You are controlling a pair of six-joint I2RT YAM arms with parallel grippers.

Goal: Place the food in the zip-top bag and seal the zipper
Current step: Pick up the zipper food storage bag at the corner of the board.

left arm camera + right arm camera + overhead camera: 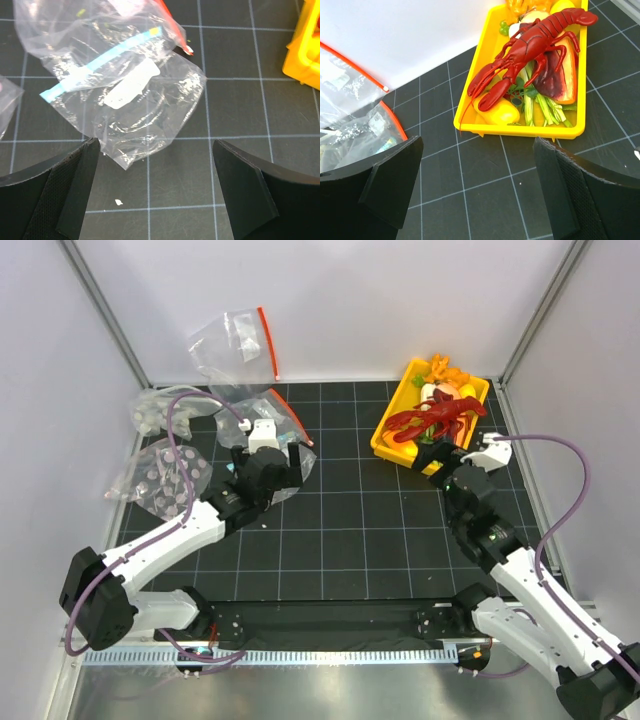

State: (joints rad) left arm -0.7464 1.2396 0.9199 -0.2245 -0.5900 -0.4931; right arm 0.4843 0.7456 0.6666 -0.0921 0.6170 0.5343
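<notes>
Right wrist view: lobster (535, 42) lies in yellow tray (520, 131), bag (365, 131) to its left; right gripper (477, 190) gapes empty.

Yellow tray (530, 131) far right on black grid mat (340, 530); grey-disc bags (160, 475) far left; blue-strip bag (125, 100) between.
</notes>
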